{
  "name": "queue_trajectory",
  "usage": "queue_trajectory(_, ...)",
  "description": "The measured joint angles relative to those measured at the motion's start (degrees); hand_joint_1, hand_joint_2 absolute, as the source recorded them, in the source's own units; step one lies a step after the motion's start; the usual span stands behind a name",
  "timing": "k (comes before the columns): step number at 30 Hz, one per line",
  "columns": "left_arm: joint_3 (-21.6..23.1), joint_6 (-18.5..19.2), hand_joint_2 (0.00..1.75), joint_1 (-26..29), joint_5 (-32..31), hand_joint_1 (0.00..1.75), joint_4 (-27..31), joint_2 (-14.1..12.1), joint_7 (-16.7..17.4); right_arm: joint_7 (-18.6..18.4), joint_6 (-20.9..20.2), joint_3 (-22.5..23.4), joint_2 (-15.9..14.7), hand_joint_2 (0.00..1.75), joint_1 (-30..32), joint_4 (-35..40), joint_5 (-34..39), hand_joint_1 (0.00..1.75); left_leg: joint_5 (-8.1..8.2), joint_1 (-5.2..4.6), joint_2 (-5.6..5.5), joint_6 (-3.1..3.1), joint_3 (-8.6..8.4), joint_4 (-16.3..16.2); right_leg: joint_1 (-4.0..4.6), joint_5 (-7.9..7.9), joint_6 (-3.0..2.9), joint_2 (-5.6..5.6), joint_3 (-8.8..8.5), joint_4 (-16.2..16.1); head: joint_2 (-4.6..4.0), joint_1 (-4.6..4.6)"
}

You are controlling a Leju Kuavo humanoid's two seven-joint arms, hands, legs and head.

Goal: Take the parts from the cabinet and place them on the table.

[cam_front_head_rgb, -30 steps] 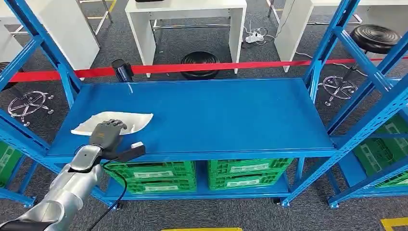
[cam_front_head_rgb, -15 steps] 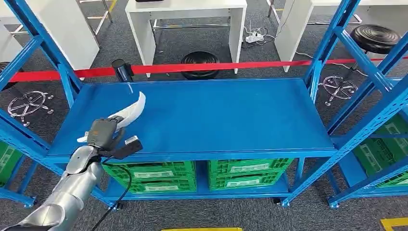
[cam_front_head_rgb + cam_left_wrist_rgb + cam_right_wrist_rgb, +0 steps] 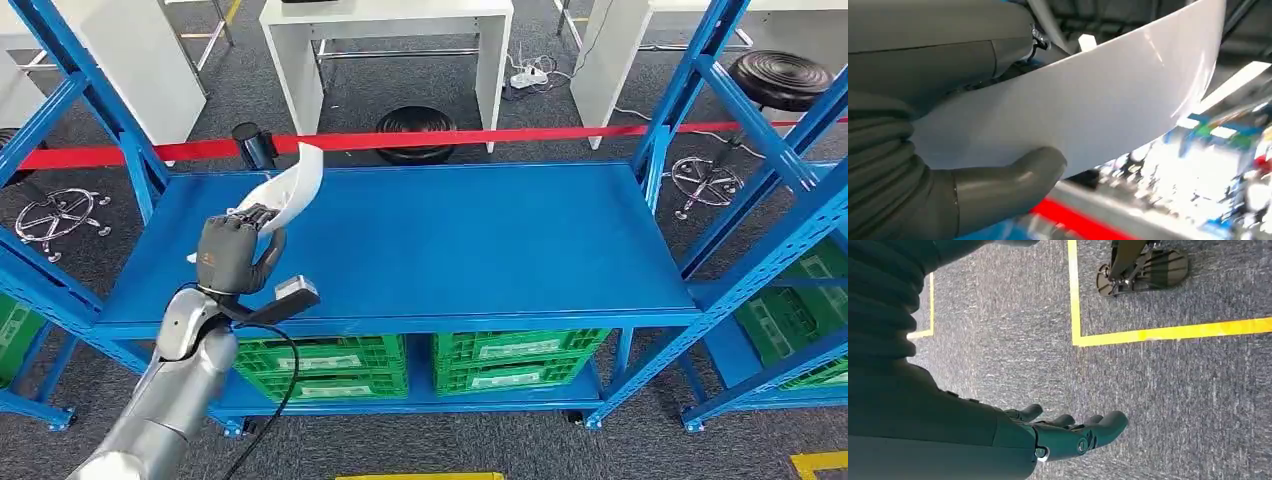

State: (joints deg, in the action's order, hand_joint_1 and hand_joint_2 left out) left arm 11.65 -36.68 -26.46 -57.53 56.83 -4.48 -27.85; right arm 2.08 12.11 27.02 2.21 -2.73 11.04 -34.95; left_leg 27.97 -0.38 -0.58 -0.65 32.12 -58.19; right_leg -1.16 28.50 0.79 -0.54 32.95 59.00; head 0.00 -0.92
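My left hand (image 3: 235,252) grips a thin, curved white part (image 3: 291,190) and holds it tilted up above the left end of the blue cabinet shelf (image 3: 450,240). In the left wrist view the white part (image 3: 1088,100) lies across the palm with the thumb (image 3: 1008,185) pressed under it. My right hand (image 3: 1068,432) hangs at my side over grey carpet, fingers apart and holding nothing.
Green crates (image 3: 430,365) sit on the lower shelf. Blue uprights (image 3: 740,170) flank the shelf on both sides. A red barrier tape (image 3: 480,138) runs behind it, with white tables (image 3: 390,40) and black stools (image 3: 415,125) beyond. Yellow floor lines (image 3: 1148,332) mark the carpet.
My left hand has closed on the white part, lifted it off the shelf and raised it, tipping it from flat to steeply tilted.
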Motion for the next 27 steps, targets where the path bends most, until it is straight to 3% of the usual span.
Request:
queue_trajectory(4,2.97,2.83,1.75,1.86,7.42,1.75,6.69,0.44,-3.17,0.22,-0.22,0.42,0.22,1.75,0.00,0.00,-0.37,0.00,0.01,0.00,0.01,0.02,0.00,0.00,0.00,0.00,0.00,0.00,0.00,-0.02,0.00,0.00)
queue_trajectory(6,4.37,8.25,1.75,2.60,14.26,1.75,9.40,0.48,-5.64,1.09,-0.88,0.52,0.28,1.75,-0.01,0.00,-0.37,0.00,0.01,0.00,0.01,0.02,0.00,0.00,0.00,0.00,0.00,0.00,-0.01,-0.03,0.00,0.00)
queue_trajectory(10,6.88,17.41,1.75,4.49,26.35,1.75,14.03,0.83,-9.25,6.91,-3.28,1.18,0.35,1.75,0.05,0.00,0.11,0.00,0.01,0.00,0.00,0.02,0.00,0.00,0.00,0.00,0.01,0.00,-0.01,-0.04,0.00,0.00)
queue_trajectory(14,8.78,27.81,1.75,5.00,37.58,1.75,16.06,1.09,-10.53,7.95,-4.42,1.40,0.44,1.75,0.06,0.00,-0.76,0.00,0.33,-0.25,-0.03,0.79,0.14,-0.41,-0.43,-0.19,0.55,-0.01,-0.10,-0.30,0.00,-0.06)
queue_trajectory(16,9.42,31.37,1.75,5.03,41.23,1.75,16.63,1.31,-11.37,7.98,-3.49,1.51,0.44,1.75,0.03,0.00,-0.70,0.00,0.16,-0.36,-0.03,1.12,0.14,-0.11,-0.49,-0.43,0.96,-0.01,-0.28,-0.81,0.00,-0.11)
queue_trajectory(17,9.75,32.33,1.75,5.10,42.38,1.75,17.11,1.44,-11.72,7.93,-2.97,1.62,0.44,1.75,-0.01,0.00,-0.50,0.00,-0.40,-0.03,0.00,1.58,-0.60,0.95,-0.12,-0.44,1.25,0.01,-0.49,-1.12,0.00,-0.11)
queue_trajectory(18,10.03,33.48,1.75,5.18,43.62,1.75,17.48,1.68,-11.82,7.89,-2.75,1.77,0.42,1.75,0.00,0.00,-0.44,0.00,-0.85,0.24,0.31,1.80,-1.14,1.82,-0.21,0.03,1.22,0.26,-0.37,-0.05,0.00,-0.07)
queue_trajectory(19,10.23,34.32,1.75,5.11,44.52,1.75,17.61,1.90,-11.82,7.78,-2.58,1.95,0.39,1.75,-0.07,0.00,-0.35,0.00,-1.05,0.42,0.40,2.17,-1.29,2.19,-0.08,1.87,1.09,0.24,1.02,2.82,0.00,0.18)
queue_trajectory(21,10.88,35.15,1.75,5.35,45.42,1.75,17.63,2.32,-11.03,6.90,-2.16,2.08,0.42,1.75,-0.13,0.00,-0.37,0.00,-0.95,0.34,0.46,2.30,-1.25,2.13,-0.04,6.00,1.20,0.26,5.88,12.04,0.00,0.66)
queue_trajectory(22,11.30,35.52,1.75,5.55,45.94,1.75,17.63,2.53,-10.16,6.82,-1.77,2.25,0.41,1.75,-0.02,0.00,-0.37,0.00,-0.87,0.29,0.47,2.32,-1.23,2.05,-0.02,7.04,1.27,0.26,8.04,15.76,0.00,0.68)
queue_trajectory(23,11.56,35.52,1.75,5.75,46.36,1.75,17.68,2.71,-9.70,6.55,-1.44,2.40,0.42,1.75,0.07,0.00,-0.37,0.00,-0.77,0.30,0.46,2.22,-1.24,1.95,-0.02,6.61,1.34,0.26,8.94,16.77,0.00,0.72)
queue_trajectory(24,11.58,35.50,1.75,6.01,46.77,1.75,17.85,3.04,-9.57,6.05,-1.03,2.51,0.42,1.75,0.09,0.00,-0.39,0.00,-0.56,0.38,0.45,2.06,-1.28,1.77,-0.10,4.84,1.40,0.28,8.47,15.10,0.00,0.77)
queue_trajectory(26,11.67,35.92,1.75,6.42,48.44,1.75,18.64,3.76,-9.02,5.31,-0.33,2.84,0.42,1.75,0.07,0.00,-0.44,0.00,0.17,0.68,0.41,1.47,-1.30,0.84,-0.42,-0.91,1.57,0.33,3.95,5.17,0.00,0.83)
queue_trajectory(27,11.95,36.83,1.75,6.43,49.76,1.75,19.12,4.11,-8.42,5.07,0.15,2.93,0.44,1.75,0.06,0.00,-0.52,0.00,0.74,0.70,0.39,1.01,-1.12,0.05,-0.60,-1.84,1.66,0.48,1.92,0.53,0.00,0.98)
